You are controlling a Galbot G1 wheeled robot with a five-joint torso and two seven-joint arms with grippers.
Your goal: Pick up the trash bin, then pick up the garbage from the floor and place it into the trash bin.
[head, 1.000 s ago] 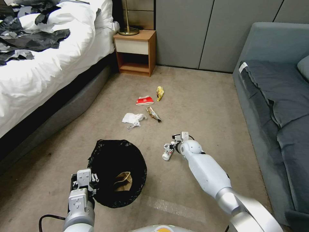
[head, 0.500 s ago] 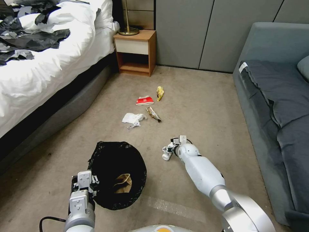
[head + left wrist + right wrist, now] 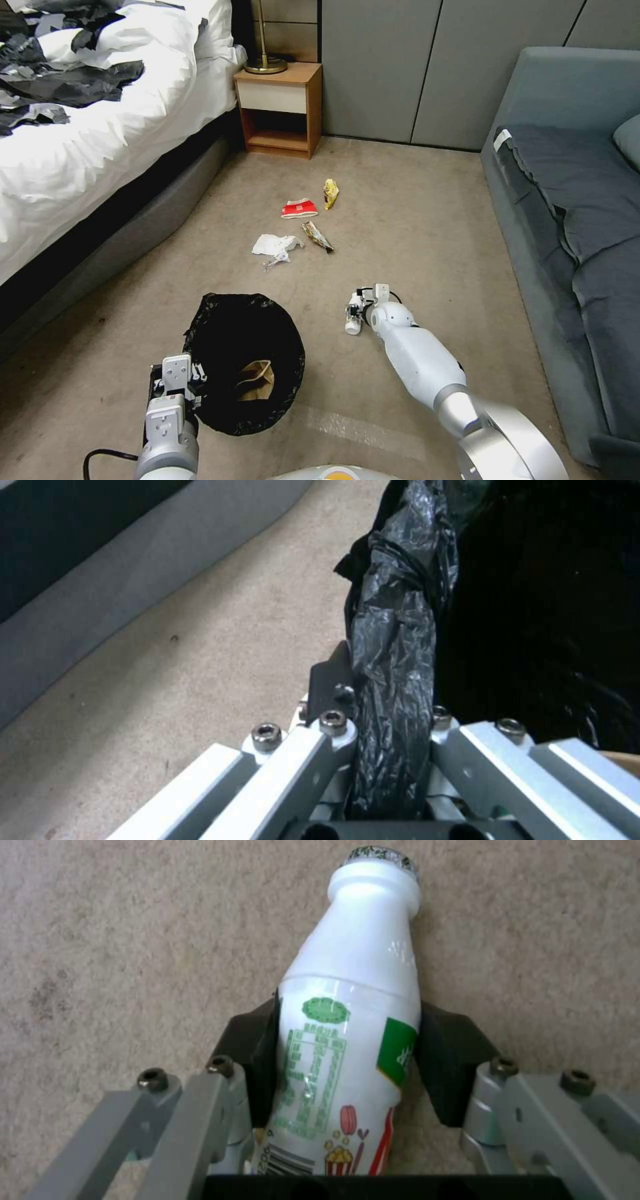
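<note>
A: Where's the right claw (image 3: 352, 313)?

B: Low over the carpet floor (image 3: 427, 220), out in the open stretch between the bed (image 3: 100, 133) and the sofa (image 3: 573, 200). It's clenched on a small white bottle (image 3: 347, 1005); the right wrist view has both dark pads (image 3: 257, 1060) pressed against the bottle's labelled sides, cap pointing away from the claw. In the head view the bottle (image 3: 352, 325) is at the claw's fingertips; whether it touches the carpet I cannot tell.

A: And the left claw (image 3: 175, 385)?

B: Grasping the trash bin (image 3: 243, 360) by its rim, on its left side. The left wrist view shows the black bag (image 3: 400, 630) bunched between the fingers (image 3: 320, 680). A brown paper bag (image 3: 257, 379) lies inside the bin.

A: The rest of the garbage?

B: On the carpet toward the nightstand (image 3: 279, 110), well apart from both claws. A white tissue (image 3: 275, 245) lies nearest the bin, a dark wrapper (image 3: 317, 237) just beside it on the sofa side, then a red-and-white packet (image 3: 299, 209) and a yellow snack wrapper (image 3: 330, 193) farther on, close together. Black plastic sheets (image 3: 60, 73) lie on the bed.
</note>
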